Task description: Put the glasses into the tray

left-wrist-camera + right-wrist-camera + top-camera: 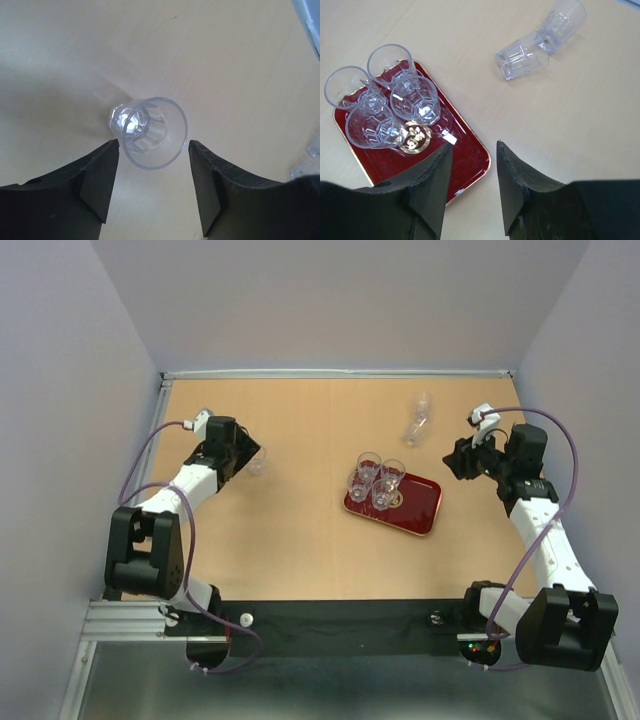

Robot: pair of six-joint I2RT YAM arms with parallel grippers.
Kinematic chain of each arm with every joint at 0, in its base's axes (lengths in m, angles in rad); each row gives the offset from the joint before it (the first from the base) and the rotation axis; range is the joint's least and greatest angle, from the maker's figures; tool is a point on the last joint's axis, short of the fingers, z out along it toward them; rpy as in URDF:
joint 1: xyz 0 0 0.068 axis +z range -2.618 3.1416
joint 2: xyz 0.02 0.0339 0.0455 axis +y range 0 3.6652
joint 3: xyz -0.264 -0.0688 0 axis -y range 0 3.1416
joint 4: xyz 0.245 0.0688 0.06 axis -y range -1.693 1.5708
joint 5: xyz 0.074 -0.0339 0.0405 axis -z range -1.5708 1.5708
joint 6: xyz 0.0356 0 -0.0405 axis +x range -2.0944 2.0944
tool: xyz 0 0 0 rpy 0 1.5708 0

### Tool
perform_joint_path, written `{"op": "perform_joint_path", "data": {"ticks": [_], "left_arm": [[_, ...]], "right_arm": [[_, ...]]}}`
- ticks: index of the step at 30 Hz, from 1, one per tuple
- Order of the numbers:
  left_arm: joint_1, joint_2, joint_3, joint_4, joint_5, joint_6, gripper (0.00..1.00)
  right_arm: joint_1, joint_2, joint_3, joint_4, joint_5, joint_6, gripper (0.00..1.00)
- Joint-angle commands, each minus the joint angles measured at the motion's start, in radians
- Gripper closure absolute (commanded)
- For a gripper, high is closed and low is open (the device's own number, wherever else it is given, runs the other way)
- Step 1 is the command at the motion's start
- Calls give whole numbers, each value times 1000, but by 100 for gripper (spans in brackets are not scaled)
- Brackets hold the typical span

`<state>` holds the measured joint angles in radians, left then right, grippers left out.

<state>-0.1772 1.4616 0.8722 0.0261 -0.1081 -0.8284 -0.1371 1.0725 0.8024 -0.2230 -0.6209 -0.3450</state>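
The dark red tray (418,508) lies right of the table's centre, with several clear glasses (375,480) standing on its left half. The right wrist view shows the tray (470,155) and those glasses (395,95) round the gold emblem (415,137). Two glasses (419,420) lie on their sides behind the tray, also seen in the right wrist view (522,56). One glass (256,460) sits at the left. My left gripper (243,453) is open, and the glass (150,131) is just beyond its tips (153,147), mouth towards the camera. My right gripper (458,460) is open and empty, above the tray's right edge (474,147).
Grey walls close the table on the left, back and right. A metal rail (340,373) runs along the back edge. The wall foot (310,20) and a metal rail (306,167) show to the left of the left gripper.
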Motion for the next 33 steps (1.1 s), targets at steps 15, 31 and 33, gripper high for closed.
{"op": "perform_joint_path", "data": {"ticks": [15, 31, 33], "left_arm": [[13, 145, 134, -111, 22, -3, 80], [12, -78, -14, 114, 375, 273, 100], [5, -145, -83, 213, 529, 290, 100]], "right_arm": [[-7, -19, -22, 40, 0, -9, 53], [-7, -20, -22, 40, 0, -9, 53], [-9, -20, -20, 40, 1, -11, 53]]}}
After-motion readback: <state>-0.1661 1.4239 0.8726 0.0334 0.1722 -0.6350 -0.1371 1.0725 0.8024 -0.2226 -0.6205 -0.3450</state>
